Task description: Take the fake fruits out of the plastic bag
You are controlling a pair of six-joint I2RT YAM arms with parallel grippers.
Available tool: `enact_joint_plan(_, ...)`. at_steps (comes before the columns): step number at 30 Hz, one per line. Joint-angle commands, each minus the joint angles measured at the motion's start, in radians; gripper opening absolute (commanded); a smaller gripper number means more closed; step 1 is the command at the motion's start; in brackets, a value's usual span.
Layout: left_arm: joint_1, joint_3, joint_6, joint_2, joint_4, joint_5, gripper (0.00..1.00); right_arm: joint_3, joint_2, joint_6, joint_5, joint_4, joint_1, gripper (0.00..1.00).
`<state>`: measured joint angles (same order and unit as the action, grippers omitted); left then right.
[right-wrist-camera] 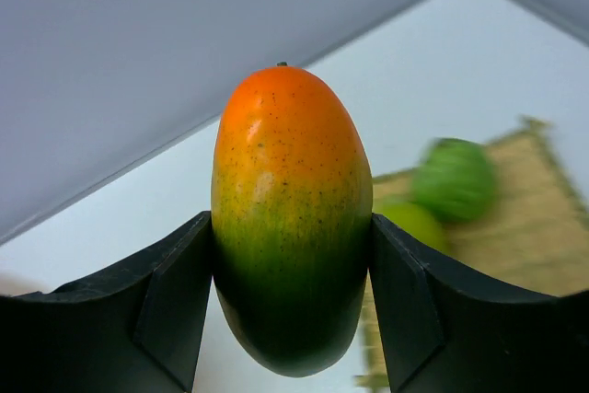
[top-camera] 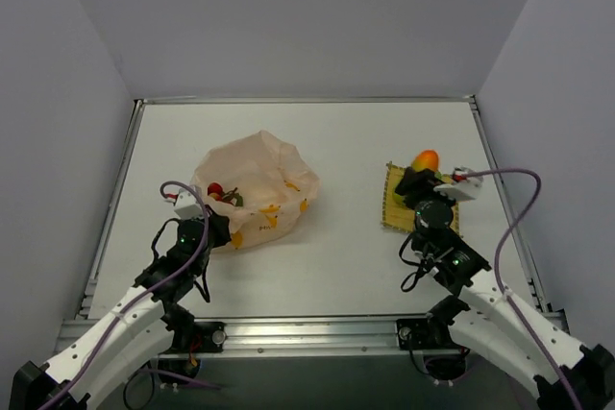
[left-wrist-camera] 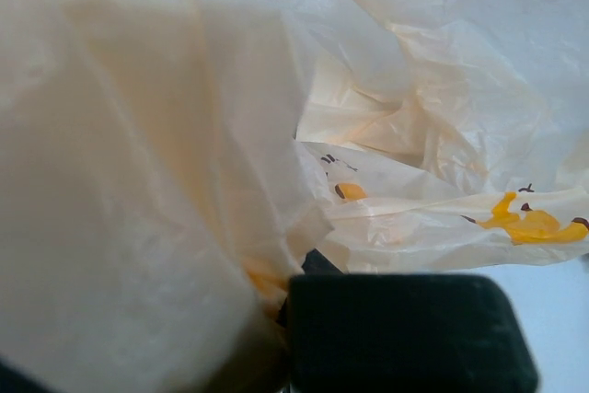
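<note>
Plainly, the right pincer (top-camera: 420, 181) is clamping a glossy oval plastic fruit (right-wrist-camera: 291, 218), with its two matte black pads (right-wrist-camera: 175, 301) pressing the smooth sides. The fruit's skin is shading from dark green at the bottom through speckled yellow to orange at the top, and a tiny stem nub is showing there. In the overhead view this fruit is hanging in the air right of centre, over the upper edge of a square yellow woven mat (top-camera: 392, 206).

Two round light-green plastic fruits (right-wrist-camera: 451, 179) are lying close together on the mat's coarse weave, blurred in the right wrist view.

Left of centre, the crinkly translucent peach plastic bag (top-camera: 259, 180) is slumping on the white surface (top-camera: 356, 132) in a rumpled, open bowl shape, with orange printed marks showing on its folds. A cluster of small red plastic fruits (top-camera: 215, 189) is showing inside its mouth at the left.

The left pincer (top-camera: 217, 229) is squeezed together on the bag's thin film at the lower left rim, and the wrinkled sheet is filling its wrist view.
</note>
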<state>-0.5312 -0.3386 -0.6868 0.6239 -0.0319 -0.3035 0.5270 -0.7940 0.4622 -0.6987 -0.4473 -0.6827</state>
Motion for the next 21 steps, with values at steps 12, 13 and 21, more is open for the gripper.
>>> enact_joint_plan(12, -0.001, -0.01, 0.007, -0.015, 0.044, 0.017, 0.02, -0.14, -0.102, 0.345, 0.146, 0.19, 0.525, 0.26)
enact_joint_plan(13, -0.001, -0.011, 0.007, -0.015, 0.044, 0.018, 0.02, -0.143, -0.111, 0.343, 0.149, 0.179, 0.534, 0.26)
enact_joint_plan(21, -0.001, -0.01, 0.004, 0.0, 0.059, 0.03, 0.02, -0.107, -0.24, 0.21, 0.324, 0.096, 0.678, 0.29)
